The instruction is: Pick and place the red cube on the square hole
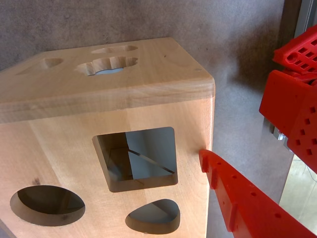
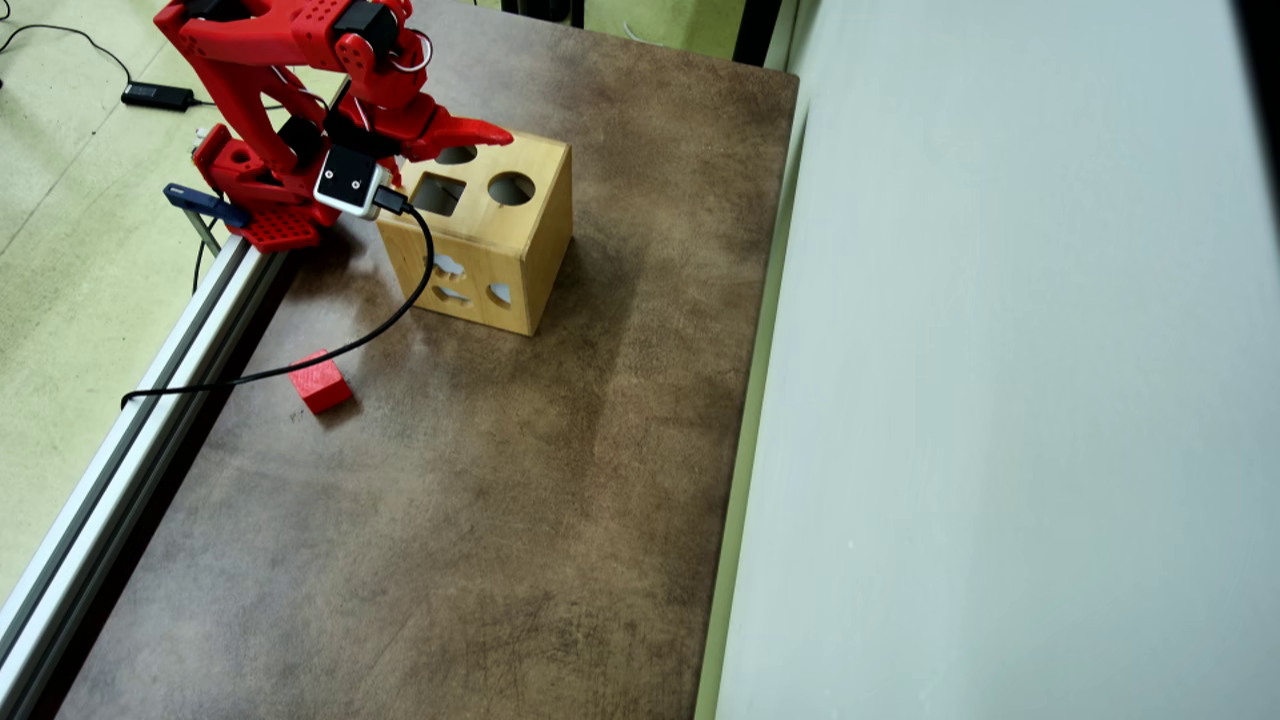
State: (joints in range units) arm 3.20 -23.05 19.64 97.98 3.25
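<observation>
Wooden box (image 1: 163,74) fills the wrist view, and on its near face I count three cutouts: one square hole (image 1: 136,158), one round one at lower left, one rounded heart-like one below. Up on the other visible face, three more shaped cutouts. One red finger (image 1: 237,198) pokes in from lower right, tip just beside the box edge; its partner is out of sight here, but the fingers are spread.

Over to the overhead view: one cube (image 2: 321,382) lies on the brown counter (image 2: 500,520), well apart from the box (image 2: 520,250) and near the metal rail. The fingers (image 2: 485,131) hover over the box top, beside the square hole (image 2: 439,194). One black cable trails across. No readable writing anywhere.
</observation>
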